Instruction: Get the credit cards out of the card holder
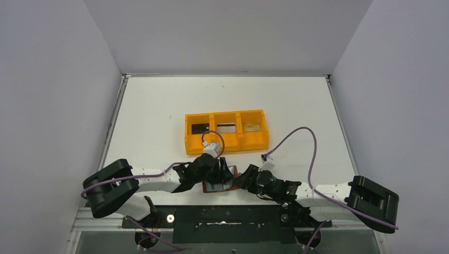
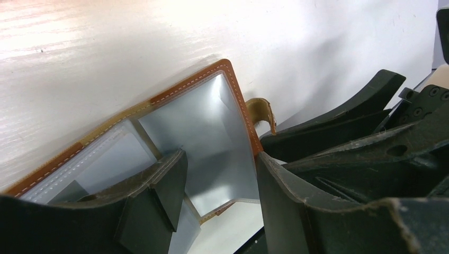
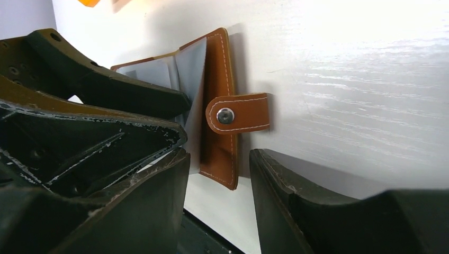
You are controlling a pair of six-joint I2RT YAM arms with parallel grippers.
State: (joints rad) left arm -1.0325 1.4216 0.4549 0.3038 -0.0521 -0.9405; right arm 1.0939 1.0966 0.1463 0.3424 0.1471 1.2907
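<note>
The brown card holder (image 1: 218, 186) lies open near the table's front edge, between both grippers. In the left wrist view its pale blue-grey pockets (image 2: 196, 127) show no card. My left gripper (image 2: 219, 169) is open, one finger on the inner pocket and the other at the wallet's right edge. In the right wrist view the wallet's right flap (image 3: 218, 100) stands raised, with the snap tab (image 3: 238, 113) sticking out. My right gripper (image 3: 218, 159) is open just short of the flap's edge. The black card (image 1: 199, 128), the silvery grey card (image 1: 226, 128) and the tan-gold card (image 1: 253, 127) each lie in a tray compartment.
The orange three-compartment tray (image 1: 225, 144) stands just beyond the grippers at mid-table. The two grippers (image 1: 212, 170) (image 1: 248, 178) are close together over the wallet, their fingers nearly touching. The table's black front edge (image 1: 222, 211) is just in front of the wallet.
</note>
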